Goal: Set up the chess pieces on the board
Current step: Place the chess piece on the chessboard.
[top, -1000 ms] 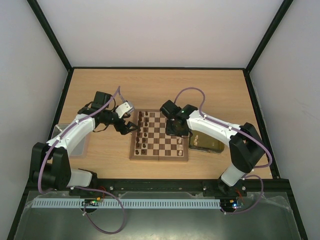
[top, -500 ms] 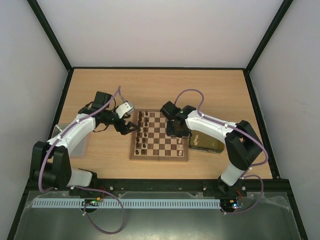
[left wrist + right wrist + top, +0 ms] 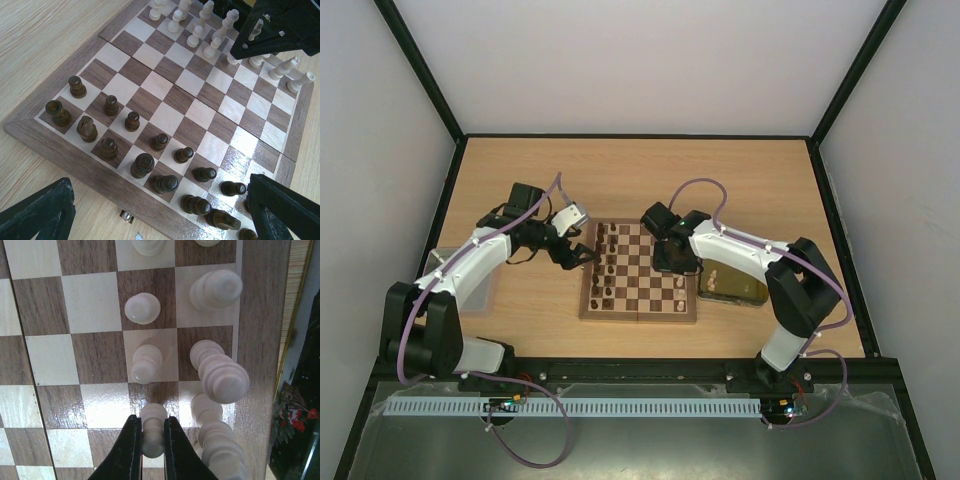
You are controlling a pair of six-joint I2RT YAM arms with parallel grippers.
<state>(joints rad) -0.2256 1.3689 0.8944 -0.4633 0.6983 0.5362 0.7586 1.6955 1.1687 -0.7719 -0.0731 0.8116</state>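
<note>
Right arm [image 3: 740, 252] leftward, on turned cream pawn [image 3: 152, 426]

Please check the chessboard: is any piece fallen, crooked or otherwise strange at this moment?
Possibly. In the left wrist view, two dark pieces in the back row near the board's rim look stretched sideways, as if lying down, while their neighbours stand upright. The view is too oblique to be sure. Nothing else stands out.
</note>
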